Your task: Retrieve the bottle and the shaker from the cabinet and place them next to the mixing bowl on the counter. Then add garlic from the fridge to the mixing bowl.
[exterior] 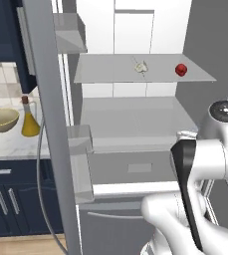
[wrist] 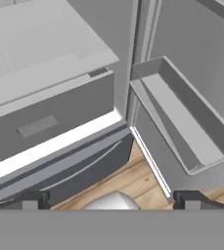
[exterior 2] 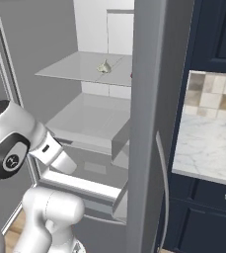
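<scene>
Hand view: pincer (wrist: 111, 197) spread wide, low at fridge (wrist: 55, 122); garlic (exterior: 141, 66) apparently on shelf above.

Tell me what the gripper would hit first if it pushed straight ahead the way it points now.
Probably the fridge's lower front, near the drawer edge where the open door's hinge side meets it; depth is unclear. The open gripper holds nothing.

fridge (exterior: 135, 129) open | shelf around garlic (exterior: 141, 66) clear | tomato-like ball (exterior: 181, 69) nearby
</scene>
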